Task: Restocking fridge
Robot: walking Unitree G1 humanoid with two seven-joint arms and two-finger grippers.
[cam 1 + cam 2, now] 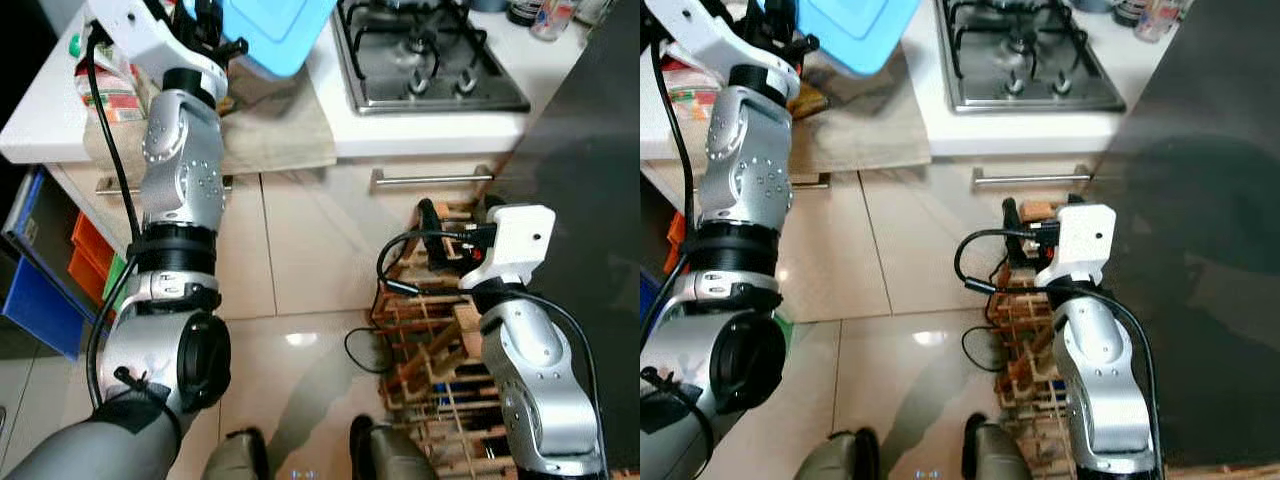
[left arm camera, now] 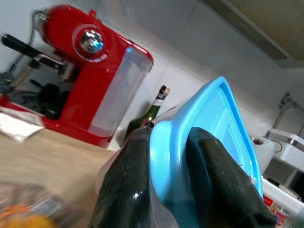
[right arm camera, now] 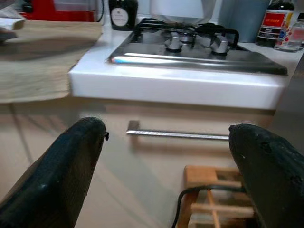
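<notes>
- Now, start with the dark fridge front (image 1: 1210,260) filling your right side; it looks closed, so the restocking step in hand is, I judge, the carry from the surface (image 1: 420,135) toward it.
- The white surface runs across the top of your head views, with the gas hob (image 1: 425,55) set into it and a beige cloth (image 1: 270,135) hanging over its edge beside the hob.
- The left arm is raised over that cloth, and the left claw (image 2: 168,156) is clamped on the rim of a blue container lid (image 1: 275,30), one finger on each side of the rim, holding it tilted above the surface.
- A red coffee machine (image 2: 90,90) and a dark bottle (image 2: 154,111) stand behind the lid in the left wrist view.
- The right claw (image 3: 168,164) hangs low with its fingers spread wide and empty, just above a wooden rack (image 1: 440,350) on the floor, facing the drawer handle (image 3: 178,135).
- Next, you'd likely need the free right claw to open the fridge door before the blue piece can go in; mind the rack and loose cable (image 1: 375,300) beside it.
</notes>
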